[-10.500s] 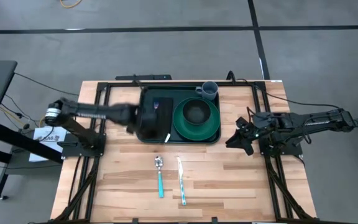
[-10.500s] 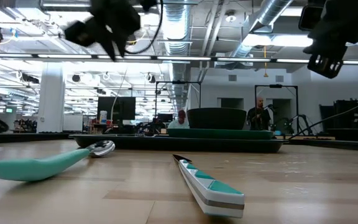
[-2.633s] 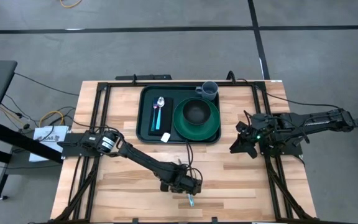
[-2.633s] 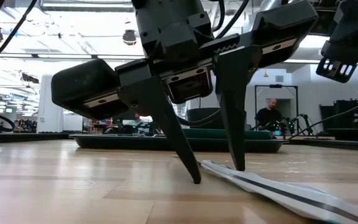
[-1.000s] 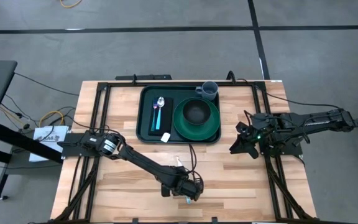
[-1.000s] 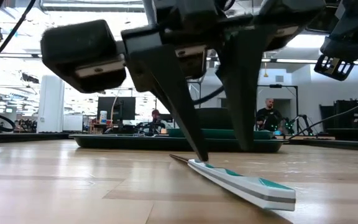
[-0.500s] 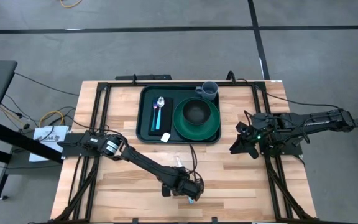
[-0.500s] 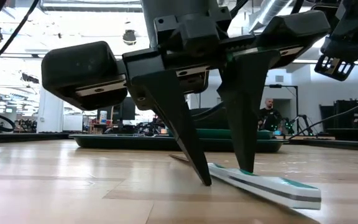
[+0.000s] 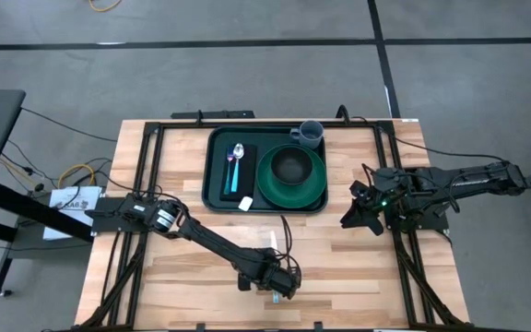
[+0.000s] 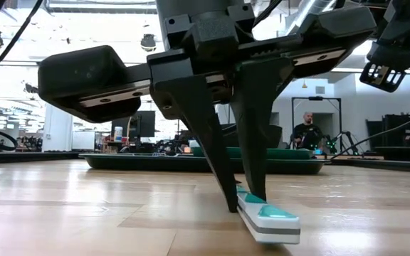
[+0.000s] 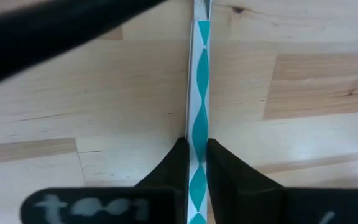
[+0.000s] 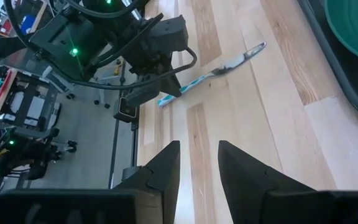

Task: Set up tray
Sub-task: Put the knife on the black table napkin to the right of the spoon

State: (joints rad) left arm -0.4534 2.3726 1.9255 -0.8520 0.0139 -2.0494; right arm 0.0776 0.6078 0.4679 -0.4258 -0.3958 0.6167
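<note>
A knife (image 11: 199, 93) with a white-and-teal patterned handle lies flat on the wooden table near its front edge. My left gripper (image 9: 275, 282) stands over it, pointing steeply down, shut on the handle. The dark green tray (image 9: 218, 180) sits at the far middle. It holds a green plate (image 9: 313, 184) with a dark bowl (image 9: 290, 165) on it, and a teal-handled spoon (image 9: 234, 166) on a flat black rectangle. My right gripper (image 12: 197, 165) hovers open above the table's right side, holding nothing. My left gripper pinches the knife's handle (image 11: 197, 138) by its two long sides between the two fingers (image 10: 251, 171). The fingers come from above, pointing steeply down, and lie across the knife. The knife stays flat on the table, its handle end (image 10: 270, 222) toward the near edge.
A grey-blue mug (image 9: 310, 135) stands at the tray's far right corner. A small white tag (image 9: 246, 203) rests on the tray's near rim. Black frame rails (image 9: 146, 184) run along the table's left and right sides. Bare wood lies between the tray and the knife.
My left gripper's fingers stood apart on either side of the knife's handle and have shut on it. As they closed, the knife turned a little on the table, its handle end swinging toward the near edge.
</note>
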